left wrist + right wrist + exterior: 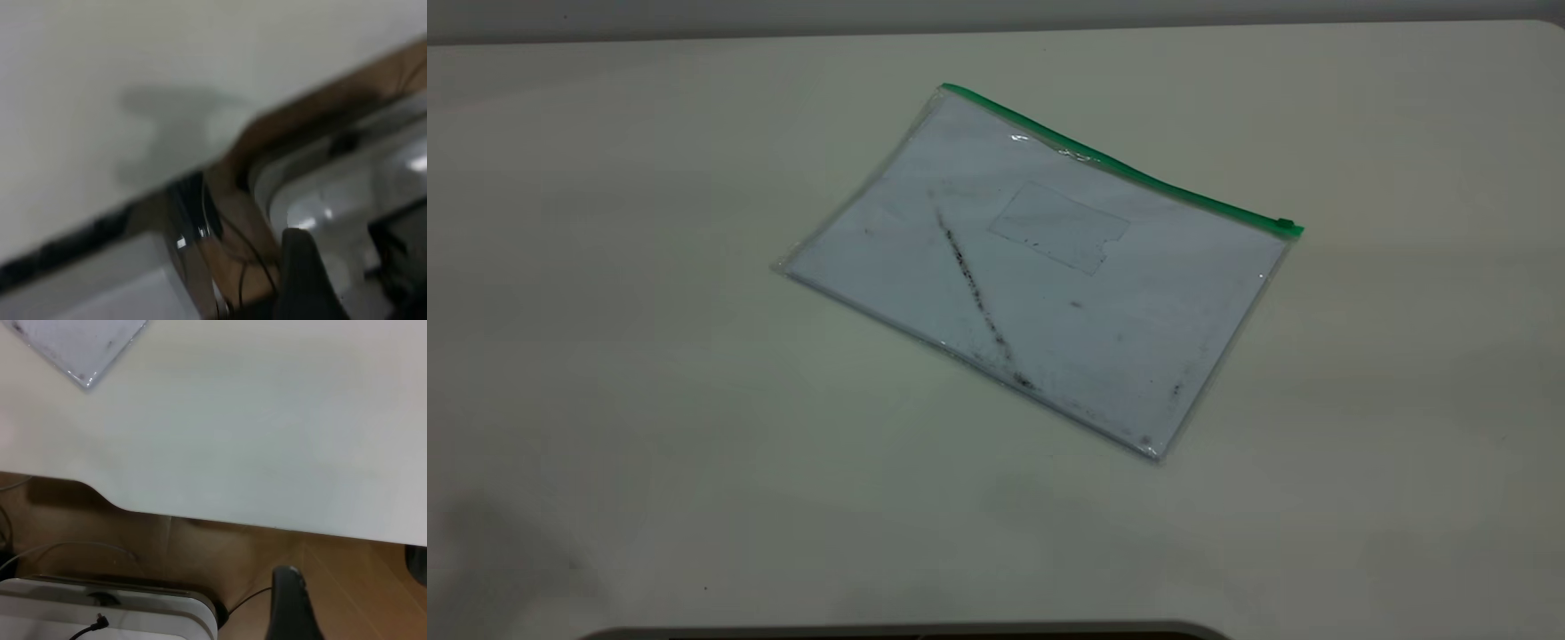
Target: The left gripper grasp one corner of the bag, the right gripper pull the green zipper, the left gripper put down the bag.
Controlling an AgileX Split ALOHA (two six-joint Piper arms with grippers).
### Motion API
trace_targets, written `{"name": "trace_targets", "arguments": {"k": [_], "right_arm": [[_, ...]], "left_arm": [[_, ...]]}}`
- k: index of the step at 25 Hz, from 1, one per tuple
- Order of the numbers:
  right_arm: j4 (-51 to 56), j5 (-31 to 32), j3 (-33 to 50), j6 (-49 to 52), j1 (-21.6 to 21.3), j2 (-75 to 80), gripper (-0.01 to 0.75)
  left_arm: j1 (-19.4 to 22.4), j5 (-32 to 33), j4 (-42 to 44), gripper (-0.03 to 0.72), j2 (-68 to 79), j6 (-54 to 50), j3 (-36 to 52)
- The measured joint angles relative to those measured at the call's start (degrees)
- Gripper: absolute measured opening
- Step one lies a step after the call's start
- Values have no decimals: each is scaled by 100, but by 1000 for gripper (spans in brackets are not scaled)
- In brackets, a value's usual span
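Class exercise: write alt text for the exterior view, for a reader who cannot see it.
A flat clear plastic bag lies askew on a pale table, its green zipper along the far edge with the slider tab at the right end. No gripper appears in this view.

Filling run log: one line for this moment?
stage: pre-grasp | flat clear plastic bag: on table, untouched | green zipper: slider at right end | grippers: away
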Motion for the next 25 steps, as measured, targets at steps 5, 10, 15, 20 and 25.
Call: {"name": "trace_targets", "arguments": {"k": [5, 10, 15, 20, 25], "right_arm": [[0, -4, 0, 0, 0, 0, 537], [0, -4, 0, 0, 0, 0, 537], [0, -6, 0, 0, 0, 0, 537], [0, -11, 0, 0, 0, -224, 537], [0, -6, 0, 0, -17, -1197, 537]], "left_arm": [[0, -5, 0, 497, -1121, -88, 1099], [0, -156, 13, 497, -2482, -135, 1394], [0, -226, 63, 497, -3725, -154, 1504], [0, -203, 63, 497, -4839, -154, 1504], [11, -127, 63, 497, -5355, -165, 1504]]}}
